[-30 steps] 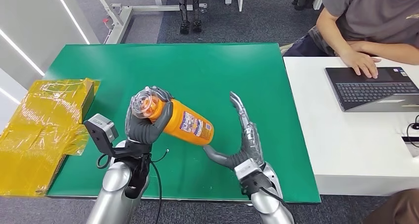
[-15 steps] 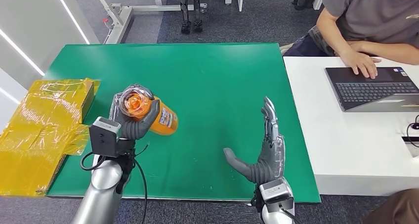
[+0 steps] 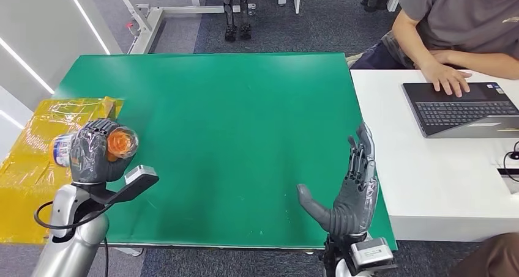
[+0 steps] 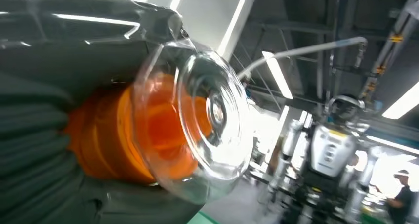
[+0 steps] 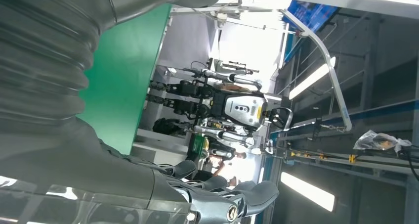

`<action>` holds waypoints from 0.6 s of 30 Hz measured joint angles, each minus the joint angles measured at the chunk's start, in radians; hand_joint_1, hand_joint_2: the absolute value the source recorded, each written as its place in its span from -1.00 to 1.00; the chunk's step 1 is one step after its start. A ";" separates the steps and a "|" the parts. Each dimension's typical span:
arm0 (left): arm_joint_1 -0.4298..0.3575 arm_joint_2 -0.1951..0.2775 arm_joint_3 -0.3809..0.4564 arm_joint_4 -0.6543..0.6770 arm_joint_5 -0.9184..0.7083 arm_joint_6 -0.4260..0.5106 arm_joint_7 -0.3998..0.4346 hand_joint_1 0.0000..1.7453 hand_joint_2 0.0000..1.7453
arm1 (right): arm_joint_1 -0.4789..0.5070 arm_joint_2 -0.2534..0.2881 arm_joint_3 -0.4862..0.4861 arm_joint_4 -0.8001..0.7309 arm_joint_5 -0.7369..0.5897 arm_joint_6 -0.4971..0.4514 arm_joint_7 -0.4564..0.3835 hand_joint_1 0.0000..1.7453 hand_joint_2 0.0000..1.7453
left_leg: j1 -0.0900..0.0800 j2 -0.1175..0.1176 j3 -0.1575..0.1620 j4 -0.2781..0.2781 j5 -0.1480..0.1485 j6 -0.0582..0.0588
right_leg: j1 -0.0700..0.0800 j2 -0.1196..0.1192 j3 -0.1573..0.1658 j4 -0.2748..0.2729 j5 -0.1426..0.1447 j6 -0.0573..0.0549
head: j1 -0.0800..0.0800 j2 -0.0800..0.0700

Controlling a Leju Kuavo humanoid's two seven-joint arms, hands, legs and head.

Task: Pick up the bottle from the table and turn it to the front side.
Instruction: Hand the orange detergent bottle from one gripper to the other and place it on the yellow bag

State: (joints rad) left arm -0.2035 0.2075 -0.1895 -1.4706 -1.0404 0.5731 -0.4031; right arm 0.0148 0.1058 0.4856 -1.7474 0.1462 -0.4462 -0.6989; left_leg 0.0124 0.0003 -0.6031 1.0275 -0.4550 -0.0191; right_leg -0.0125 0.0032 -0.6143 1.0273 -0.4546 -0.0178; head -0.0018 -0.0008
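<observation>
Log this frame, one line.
left robot hand: grips orange bottle, over table's left edge | right robot hand: open, empty | green table

Bottle (image 3: 116,144) body mostly hidden by left hand (image 3: 90,151); label prob. unreadable.

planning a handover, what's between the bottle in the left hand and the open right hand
Bare green table in the head view. The left hand holds the bottle at the table's left edge; the right hand hangs open near the right edge.

orange bottle (image 3: 116,143) with clear cap, green table (image 3: 232,118), yellow wrapping (image 3: 37,142)
</observation>
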 joint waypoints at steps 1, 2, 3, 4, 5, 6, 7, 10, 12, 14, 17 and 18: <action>0.011 0.013 0.006 0.000 -0.057 0.012 0.020 1.00 1.00 | -0.003 0.000 0.003 -0.003 -0.006 0.003 0.000 -1.00 1.00 | 0.000 0.000 0.000 0.000 0.000 0.000 | 0.000 0.000 0.000 0.000 0.000 0.000 | 0.000 0.000; 0.021 0.025 0.012 0.000 -0.118 0.022 0.039 1.00 1.00 | -0.008 -0.001 0.008 -0.006 -0.012 0.006 0.000 -1.00 1.00 | 0.000 0.000 0.000 0.000 0.000 0.000 | 0.000 0.000 0.000 0.000 0.000 0.000 | 0.000 0.000; 0.031 0.036 0.018 0.000 -0.171 0.028 0.052 1.00 1.00 | -0.014 -0.001 0.013 -0.009 -0.018 0.010 0.000 -1.00 1.00 | 0.000 0.000 0.000 0.000 0.000 0.000 | 0.000 0.000 0.000 0.000 0.000 0.000 | 0.000 0.000; 0.040 0.047 0.024 0.000 -0.210 0.030 0.061 1.00 1.00 | -0.019 -0.001 0.018 -0.012 -0.023 0.014 0.000 -1.00 1.00 | 0.000 0.000 0.000 0.000 0.000 0.000 | 0.000 0.000 0.000 0.000 0.000 0.000 | 0.000 0.000; 0.047 0.057 0.028 0.000 -0.237 0.029 0.066 1.00 1.00 | -0.023 -0.002 0.022 -0.014 -0.028 0.019 0.000 -1.00 1.00 | 0.000 0.000 0.000 0.000 0.000 0.000 | 0.000 0.000 0.000 0.000 0.000 0.000 | 0.000 0.000; 0.053 0.068 0.032 0.001 -0.258 0.026 0.067 1.00 1.00 | -0.029 -0.002 0.026 -0.015 -0.034 0.025 0.000 -1.00 1.00 | 0.000 0.000 0.000 0.000 0.000 0.000 | 0.000 0.000 0.000 0.000 0.000 0.000 | 0.000 0.000; 0.056 0.077 0.035 0.006 -0.277 0.020 0.068 1.00 1.00 | -0.034 -0.002 0.030 -0.016 -0.040 0.031 0.000 -1.00 1.00 | 0.000 0.000 0.000 0.000 0.000 0.000 | 0.000 0.000 0.000 0.000 0.000 0.000 | 0.000 0.000; 0.052 0.108 0.042 0.044 -0.312 -0.005 0.059 1.00 1.00 | -0.054 -0.002 0.042 -0.016 -0.055 0.051 0.000 -1.00 1.00 | 0.000 0.000 0.000 0.000 0.000 0.000 | 0.000 0.000 0.000 0.000 0.000 0.000 | 0.000 0.000; 0.033 0.122 0.044 0.092 -0.325 -0.015 0.049 1.00 1.00 | -0.067 -0.002 0.047 -0.014 -0.061 0.063 0.000 -1.00 1.00 | 0.000 0.000 0.000 0.000 0.001 -0.001 | 0.000 -0.001 0.000 0.000 0.000 0.000 | 0.000 0.000; 0.000 0.131 0.045 0.162 -0.336 -0.018 0.041 1.00 1.00 | -0.080 -0.002 0.050 -0.010 -0.062 0.074 0.000 -1.00 1.00 | 0.000 -0.001 0.000 0.000 0.001 -0.001 | 0.000 -0.001 0.000 0.000 0.000 -0.001 | 0.000 0.000; -0.054 0.137 0.044 0.273 -0.344 -0.017 0.029 1.00 1.00 | -0.096 -0.002 0.052 -0.002 -0.061 0.086 0.000 -1.00 1.00 | 0.000 -0.001 0.000 0.000 0.001 -0.001 | 0.000 -0.001 0.000 0.000 0.001 -0.001 | 0.000 0.000; -0.069 0.137 0.044 0.303 -0.346 -0.017 0.027 1.00 1.00 | -0.099 -0.002 0.052 0.000 -0.061 0.088 0.000 -1.00 1.00 | 0.000 -0.001 0.000 0.000 0.001 -0.001 | 0.000 -0.001 0.000 0.000 0.001 -0.001 | 0.000 0.000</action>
State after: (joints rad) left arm -0.2729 0.3445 -0.1457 -1.1678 -1.3859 0.5562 -0.3760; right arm -0.0837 0.1038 0.5373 -1.7470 0.0854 -0.3587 -0.6985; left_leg 0.0127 -0.0003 -0.6027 1.0276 -0.4537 -0.0203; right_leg -0.0124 0.0022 -0.6143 1.0273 -0.4537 -0.0189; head -0.0018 -0.0009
